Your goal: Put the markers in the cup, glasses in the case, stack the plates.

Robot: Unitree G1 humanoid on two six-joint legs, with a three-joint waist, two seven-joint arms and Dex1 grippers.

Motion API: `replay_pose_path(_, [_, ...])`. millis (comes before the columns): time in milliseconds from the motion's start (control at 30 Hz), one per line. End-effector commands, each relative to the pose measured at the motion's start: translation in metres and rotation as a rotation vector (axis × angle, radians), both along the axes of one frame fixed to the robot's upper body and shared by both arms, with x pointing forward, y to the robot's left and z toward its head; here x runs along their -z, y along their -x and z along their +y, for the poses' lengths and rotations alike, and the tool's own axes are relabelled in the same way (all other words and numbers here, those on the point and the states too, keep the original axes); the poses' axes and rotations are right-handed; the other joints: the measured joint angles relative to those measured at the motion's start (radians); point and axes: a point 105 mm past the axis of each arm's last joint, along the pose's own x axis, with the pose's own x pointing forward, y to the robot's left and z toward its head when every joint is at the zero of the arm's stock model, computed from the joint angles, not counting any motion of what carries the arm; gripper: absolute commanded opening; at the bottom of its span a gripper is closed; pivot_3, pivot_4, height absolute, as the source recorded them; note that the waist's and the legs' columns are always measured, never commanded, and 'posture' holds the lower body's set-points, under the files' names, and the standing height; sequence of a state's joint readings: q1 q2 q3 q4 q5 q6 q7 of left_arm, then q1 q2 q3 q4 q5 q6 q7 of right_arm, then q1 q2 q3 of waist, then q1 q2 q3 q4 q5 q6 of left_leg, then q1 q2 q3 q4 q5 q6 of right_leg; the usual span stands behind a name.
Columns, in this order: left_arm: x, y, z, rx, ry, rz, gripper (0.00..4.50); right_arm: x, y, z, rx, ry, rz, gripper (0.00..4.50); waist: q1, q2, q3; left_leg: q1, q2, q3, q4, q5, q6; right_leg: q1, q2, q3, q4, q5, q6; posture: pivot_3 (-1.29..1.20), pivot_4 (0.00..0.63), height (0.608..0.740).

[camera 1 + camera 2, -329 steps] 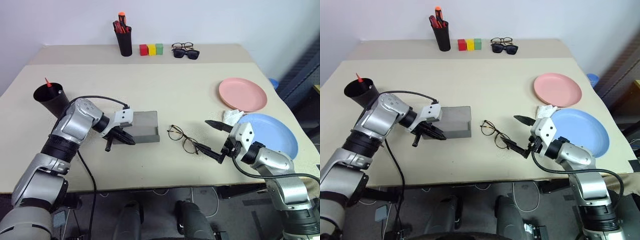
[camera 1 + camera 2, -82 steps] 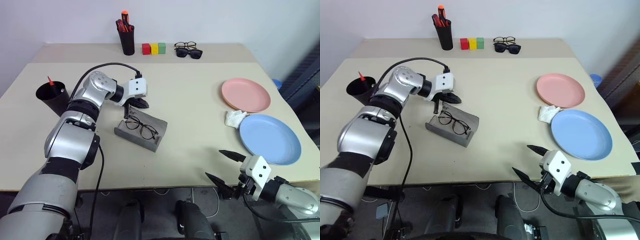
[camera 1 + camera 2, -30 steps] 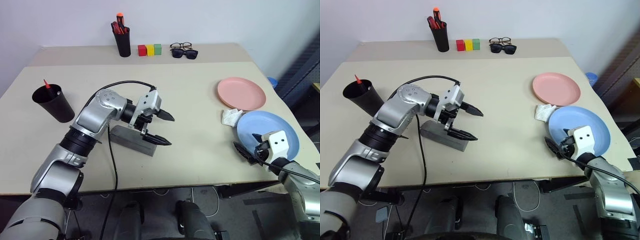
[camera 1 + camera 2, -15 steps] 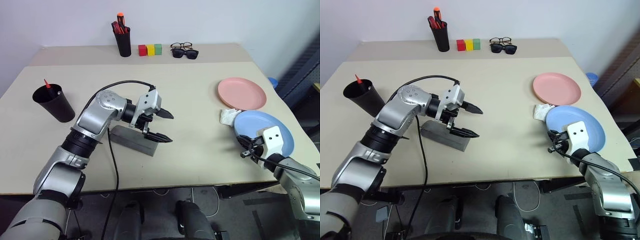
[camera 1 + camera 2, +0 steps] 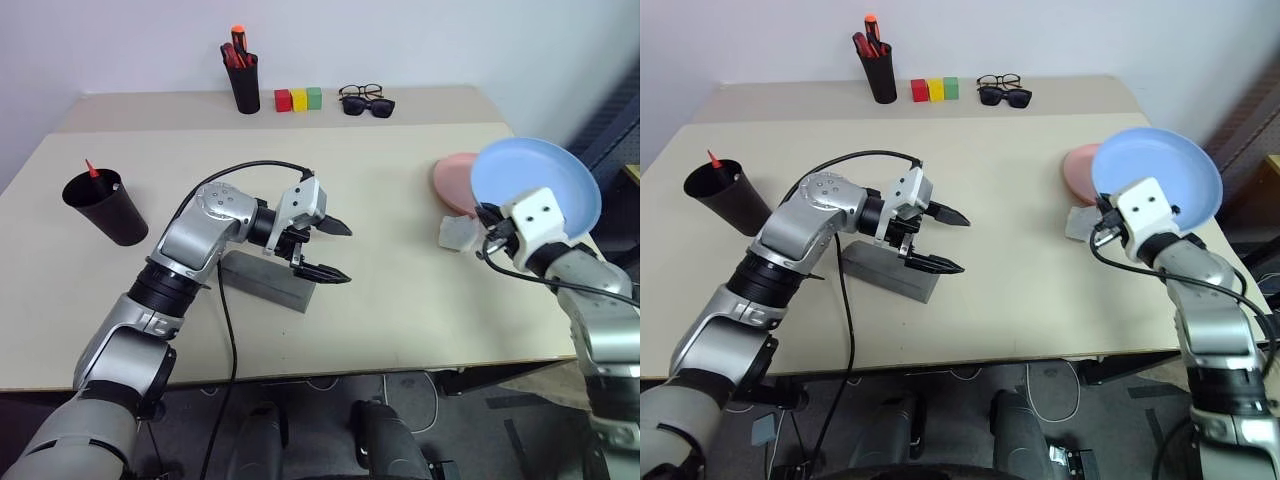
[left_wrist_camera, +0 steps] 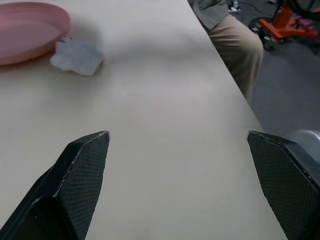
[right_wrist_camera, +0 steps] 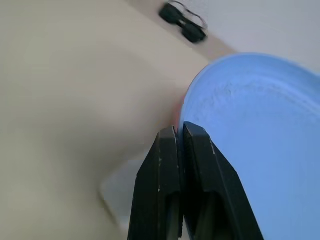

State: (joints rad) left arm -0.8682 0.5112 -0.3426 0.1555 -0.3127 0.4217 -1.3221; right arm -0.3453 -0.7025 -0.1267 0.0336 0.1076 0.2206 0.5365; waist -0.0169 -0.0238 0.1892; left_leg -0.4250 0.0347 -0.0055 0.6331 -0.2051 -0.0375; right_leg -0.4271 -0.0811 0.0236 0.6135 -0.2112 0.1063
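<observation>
Further in than our left gripper, our right gripper is pinched tight on the rim of the blue plate, which hangs tilted in the air above the table's right side. We judge this plate light and stiff but slick plastic; a thin edge grip like ours lets it swing, so we would keep it level-ish and lower it gently rather than drop it.

A little nearer to us, our left gripper hovers over the grey case with its fingers spread wide and nothing between them. The case lies with its lid down, so the glasses cannot be seen.

Beyond the lifted plate, the pink plate rests flat on the table, partly hidden, with a crumpled white scrap just beside it. That plate is our stacking target.

At the left edge stands the black cup with a red marker poking out.
</observation>
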Motion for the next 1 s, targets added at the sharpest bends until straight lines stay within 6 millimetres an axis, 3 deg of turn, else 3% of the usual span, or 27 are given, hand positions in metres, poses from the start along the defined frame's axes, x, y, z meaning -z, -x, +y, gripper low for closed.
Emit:
replay_pose_path(33, [-0.012,0.003,0.002,-0.032,0.039,-0.036,4.50,-0.004,-0.033,0.000,-0.047,0.028,-0.009,0.05,-0.001,0.000,0.000,0.000,0.000,0.000,0.000,0.000,0.000,0.000,0.000,0.000,0.000,0.000,0.000,0.00,0.150,0.740])
replay_pose_path(200, [-0.011,0.011,0.012,-0.108,0.051,-0.019,4.50,-0.007,-0.072,-0.004,-0.040,0.063,0.007,0.05,-0.007,0.002,0.001,0.000,-0.001,0.001,-0.001,0.000,0.000,0.000,0.000,0.001,0.000,0.000,0.000,0.00,0.150,0.740])
replay_pose_path(367, [-0.009,0.018,0.022,-0.176,0.058,0.001,4.50,-0.006,-0.086,-0.003,-0.018,0.079,0.032,0.05,-0.004,0.002,0.002,0.000,-0.001,0.000,-0.003,0.000,0.000,-0.001,0.000,0.001,0.000,-0.001,0.002,0.00,0.150,0.740])
replay_pose_path(400, [-0.010,0.018,0.023,-0.185,0.061,0.005,4.50,-0.006,-0.087,-0.004,-0.011,0.085,0.034,0.65,-0.004,0.002,0.002,0.000,-0.001,0.000,-0.002,0.000,0.000,-0.001,0.000,0.001,0.000,-0.001,0.002,0.00,0.150,0.740])
replay_pose_path(500, [-0.010,0.019,0.025,-0.206,0.062,0.009,4.50,-0.009,-0.090,-0.007,0.023,0.106,0.018,1.92,-0.005,0.002,0.002,0.000,-0.001,0.000,-0.001,0.000,0.000,0.000,-0.001,0.001,0.000,0.000,0.002,0.00,0.150,0.740])
replay_pose_path(600, [-0.010,0.020,0.024,-0.215,0.068,0.015,4.50,-0.026,-0.091,-0.013,0.051,0.089,-0.053,3.47,-0.009,0.002,0.002,0.000,-0.001,0.000,-0.001,0.000,0.000,0.000,0.000,0.001,0.001,0.000,0.002,0.00,0.150,0.740])
replay_pose_path(700, [-0.009,0.018,0.023,-0.218,0.076,0.024,4.50,-0.043,-0.086,-0.016,0.014,-0.029,-0.100,3.47,-0.012,0.003,0.002,0.000,-0.001,0.000,-0.002,0.000,0.000,0.000,0.000,0.001,0.001,0.000,0.002,0.00,0.150,0.740])
replay_pose_path(767, [-0.007,0.017,0.022,-0.220,0.077,0.027,4.50,-0.044,-0.077,-0.015,-0.041,-0.114,-0.093,3.47,-0.012,0.003,0.002,0.000,-0.001,0.000,-0.002,0.000,0.000,0.000,0.000,0.001,0.001,0.000,0.002,0.00,0.150,0.740])
replay_pose_path(1000, [-0.003,0.012,0.017,-0.213,0.093,0.039,4.50,-0.010,-0.026,-0.007,-0.063,-0.269,0.005,3.47,0.003,0.003,0.002,0.001,-0.001,-0.001,-0.001,0.000,0.000,0.001,0.000,0.001,0.002,0.001,0.005,0.00,0.150,0.740])
